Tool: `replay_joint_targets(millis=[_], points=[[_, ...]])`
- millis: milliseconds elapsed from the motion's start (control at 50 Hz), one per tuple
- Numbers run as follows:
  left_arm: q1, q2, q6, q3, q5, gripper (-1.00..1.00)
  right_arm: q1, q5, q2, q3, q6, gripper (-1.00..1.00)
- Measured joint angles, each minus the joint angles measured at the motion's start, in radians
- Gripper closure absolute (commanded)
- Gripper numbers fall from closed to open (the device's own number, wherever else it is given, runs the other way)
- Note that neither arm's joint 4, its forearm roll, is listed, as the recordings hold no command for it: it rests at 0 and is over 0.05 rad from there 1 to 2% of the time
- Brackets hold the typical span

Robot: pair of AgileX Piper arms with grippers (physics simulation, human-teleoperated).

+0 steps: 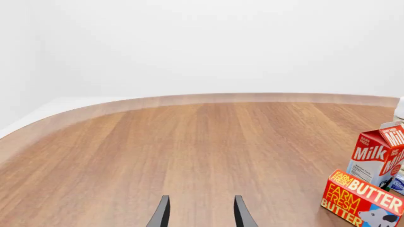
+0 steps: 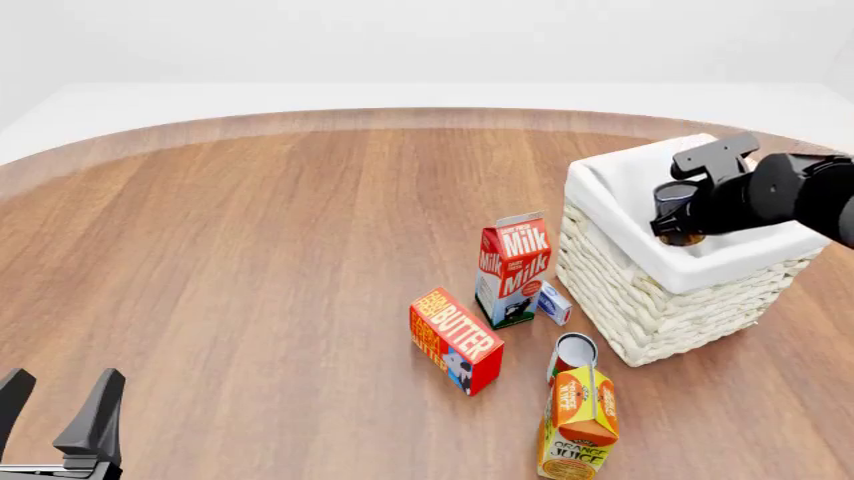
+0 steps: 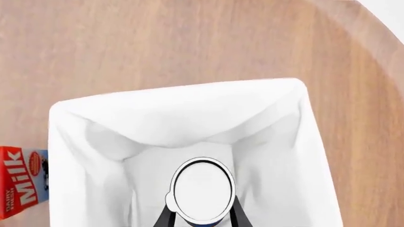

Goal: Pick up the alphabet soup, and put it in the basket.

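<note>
Right wrist view looks straight down on the alphabet soup (image 3: 203, 190), its silver top between my right tool's (image 3: 200, 218) fingers, which are closed on the can over the white cloth lining of the basket (image 3: 75, 113). From the front, that tool (image 2: 683, 232) hangs above the basket (image 2: 627, 290), near the surface's (image 2: 267, 250) right edge. My left tool (image 2: 59, 405) sits by the near left corner, spread wide and holding nothing. A milk carton (image 2: 513, 268) stands just beside the basket, with a butter box (image 2: 455, 340) nearer the front edge.

Basket (image 2: 667, 290) at 3 o'clock on tabletop (image 2: 267, 250); milk carton (image 2: 514, 268) just left; butter box (image 2: 455, 340) at carton's 7 o'clock.
</note>
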Motion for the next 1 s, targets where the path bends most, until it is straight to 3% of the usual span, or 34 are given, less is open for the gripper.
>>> replay_joint_targets(millis=[180,200,1000], points=[[0.0,0.0,0.0,0.0,0.0,-1.0,-0.003,0.004,0.003,-0.003,0.0,1.0],[0.0,0.0,0.0,0.0,0.0,-1.0,-0.003,0.004,0.003,-0.004,0.0,-1.0],[0.0,0.0,0.0,0.0,0.0,-1.0,-0.007,-0.013,-0.067,0.018,0.036,-1.0]])
